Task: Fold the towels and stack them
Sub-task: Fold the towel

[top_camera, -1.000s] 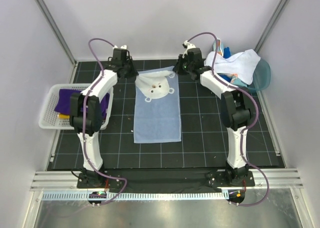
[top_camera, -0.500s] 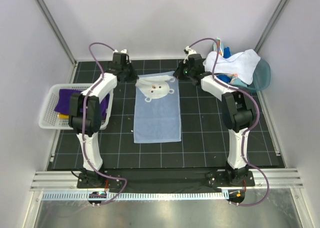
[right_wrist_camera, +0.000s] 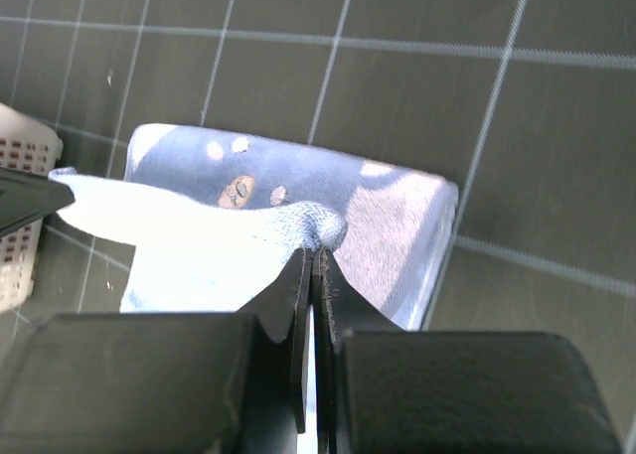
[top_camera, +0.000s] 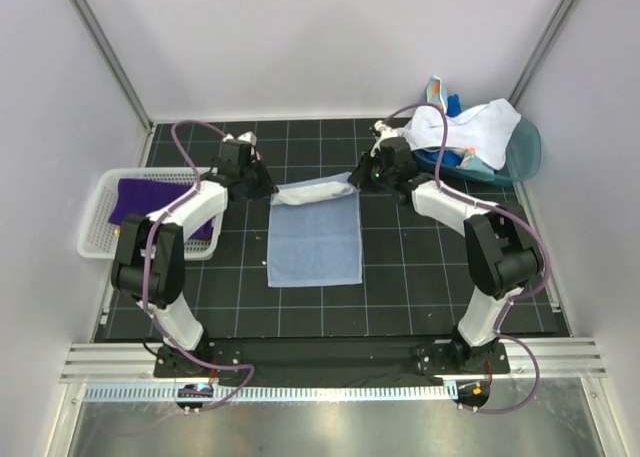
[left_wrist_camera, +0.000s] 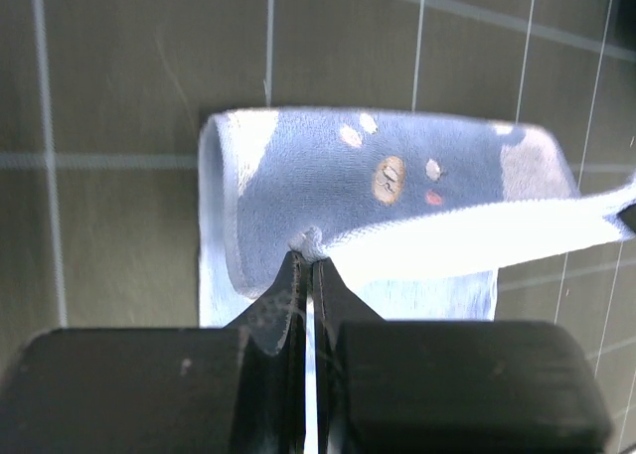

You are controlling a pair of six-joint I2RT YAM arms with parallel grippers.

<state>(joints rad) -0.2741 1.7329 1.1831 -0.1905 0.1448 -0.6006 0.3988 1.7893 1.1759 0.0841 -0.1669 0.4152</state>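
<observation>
A light blue towel [top_camera: 315,239] with orange spots lies on the black grid mat in the middle. Its far edge is lifted and curled over toward the near side. My left gripper [top_camera: 268,189] is shut on the far left corner, as the left wrist view [left_wrist_camera: 308,250] shows. My right gripper [top_camera: 354,180] is shut on the far right corner, as the right wrist view [right_wrist_camera: 316,240] shows. The towel's spotted face [left_wrist_camera: 397,181] curves under the lifted edge. A purple towel [top_camera: 150,199] lies in the white basket. White and blue towels [top_camera: 470,127] are heaped in the teal tub.
A white mesh basket [top_camera: 95,217] stands at the mat's left edge. A translucent teal tub [top_camera: 525,147] stands at the back right. White walls close in at the left, right and back.
Both grippers have pulled back toward the near side, lifting the towel's far edge with them and curling it over the rest of the towel. The bear print is now hidden from above.
</observation>
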